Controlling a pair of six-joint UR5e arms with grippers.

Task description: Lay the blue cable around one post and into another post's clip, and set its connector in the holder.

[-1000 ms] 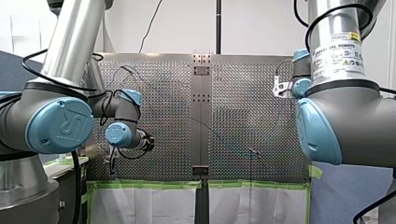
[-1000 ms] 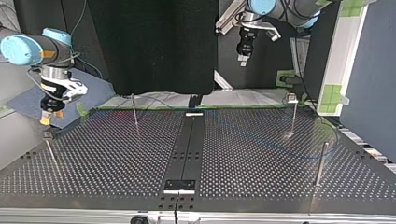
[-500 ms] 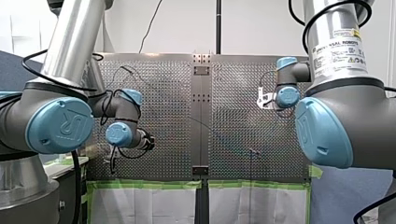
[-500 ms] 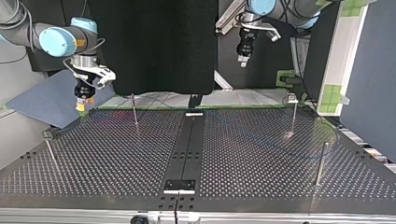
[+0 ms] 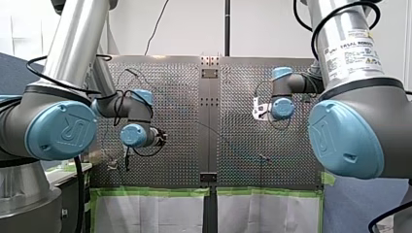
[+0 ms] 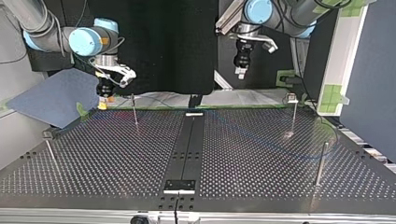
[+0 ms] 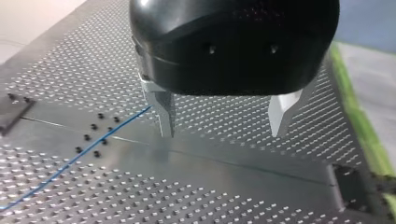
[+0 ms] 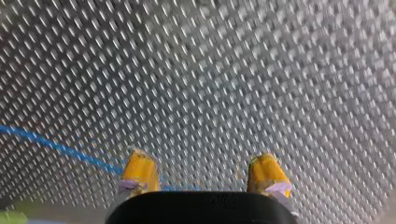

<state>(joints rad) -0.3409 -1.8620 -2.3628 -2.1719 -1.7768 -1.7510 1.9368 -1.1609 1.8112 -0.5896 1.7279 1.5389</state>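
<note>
The thin blue cable lies flat on the perforated plate, passing beside and ahead of my left gripper. That gripper hangs open above the plate's centre strip, its metal fingers wide apart and holding nothing. In the right wrist view the blue cable runs across the plate to just beside one yellow pad; my right gripper is open and empty. In the top view my right gripper hovers near a thin post at the back left, and my left gripper is high at the back.
More thin posts stand on the plate at the top view's left edge, back right and right. A black bracket sits on the centre strip near the front edge. Green tape marks the plate's border.
My right arm has swung in from the plate's edge toward the middle, rightward in the top view. My left gripper has shifted a little toward the centre. Both stay open.
</note>
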